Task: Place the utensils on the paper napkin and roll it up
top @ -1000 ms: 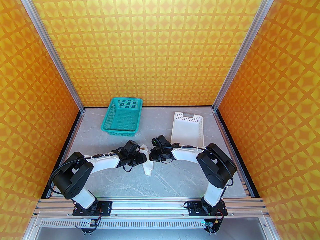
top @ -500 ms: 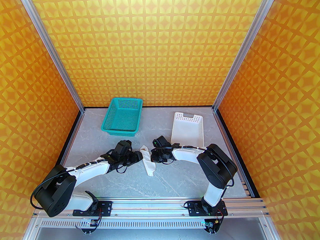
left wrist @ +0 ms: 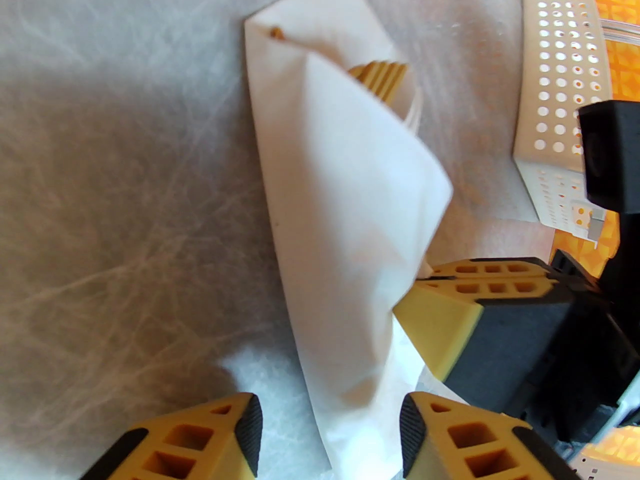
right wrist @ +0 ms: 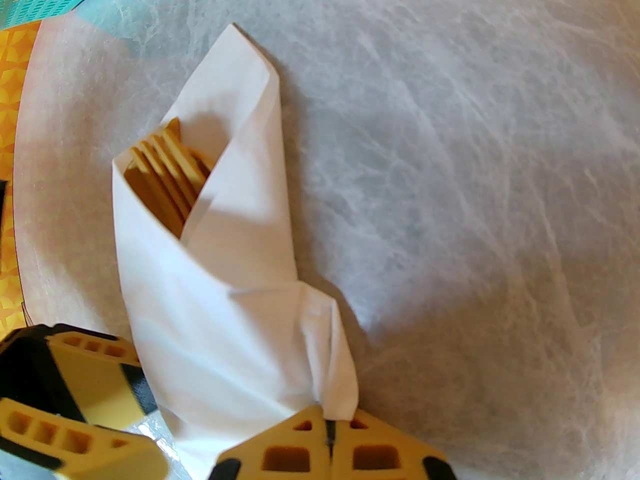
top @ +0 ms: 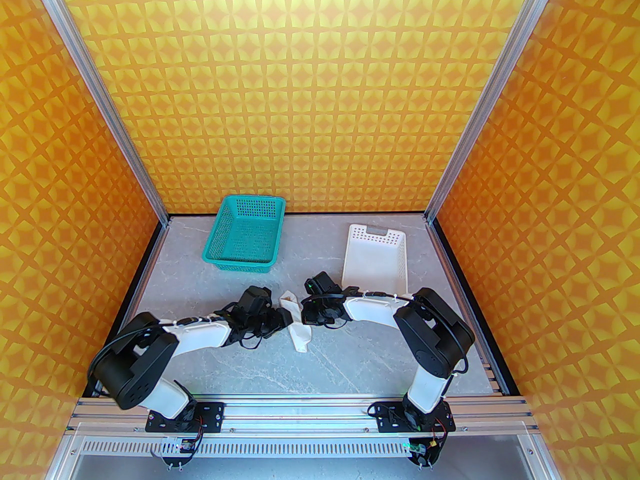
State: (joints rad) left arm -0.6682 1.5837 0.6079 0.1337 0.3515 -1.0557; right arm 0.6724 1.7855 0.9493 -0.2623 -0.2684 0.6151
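The paper napkin [top: 299,329] lies mid-table, rolled into a cone around the utensils. Tan fork tines [right wrist: 165,178] poke out of its open far end [left wrist: 380,75], and a small tan tip [left wrist: 276,32] shows at its corner. My right gripper [right wrist: 330,443] is shut on a twisted flap of the napkin [right wrist: 240,278] at the roll's right side. It shows too in the left wrist view as the right gripper [left wrist: 425,274]. My left gripper [left wrist: 330,433] is open, its fingers at the roll's left edge, about midway along it.
A teal basket [top: 245,240] stands at the back left and a white perforated basket [top: 376,263] at the back right, close behind my right wrist. The white basket's wall [left wrist: 555,118] is just right of the roll. Grey marbled table lies in front.
The left arm swung out to the left, then came back in to the napkin's left edge. The right gripper stayed shut on the napkin, which barely moved.
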